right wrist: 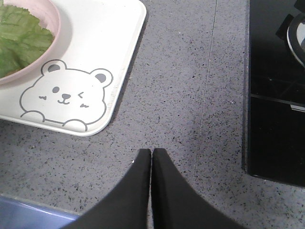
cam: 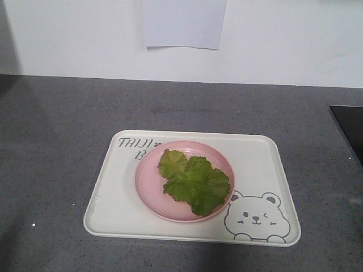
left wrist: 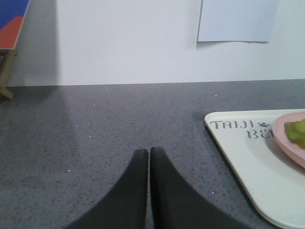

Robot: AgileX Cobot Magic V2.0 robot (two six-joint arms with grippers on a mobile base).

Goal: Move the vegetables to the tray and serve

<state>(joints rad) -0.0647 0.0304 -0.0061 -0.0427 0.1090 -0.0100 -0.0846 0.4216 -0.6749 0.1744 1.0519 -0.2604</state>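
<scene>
The vegetables (cam: pixel 193 180), green crinkled lettuce leaves, lie on a round pink plate (cam: pixel 148 187) that stands on the cream tray (cam: pixel 261 164) with the bear drawing. In the left wrist view my left gripper (left wrist: pixel 149 150) is shut and empty over the grey counter, left of the tray (left wrist: pixel 257 171); a sliver of the vegetables (left wrist: pixel 296 132) shows at the right edge. My right gripper (right wrist: pixel 151 151) is shut and empty over the counter, off the tray's (right wrist: pixel 119 57) near right corner, with the vegetables (right wrist: pixel 21 40) at top left. Neither gripper appears in the front view.
A black cooktop (right wrist: pixel 276 90) lies to the right of the tray, also at the front view's right edge as the cooktop (cam: pixel 349 127). A white wall with a paper sheet (cam: pixel 182 22) backs the counter. A wooden stand (left wrist: pixel 5 71) is far left.
</scene>
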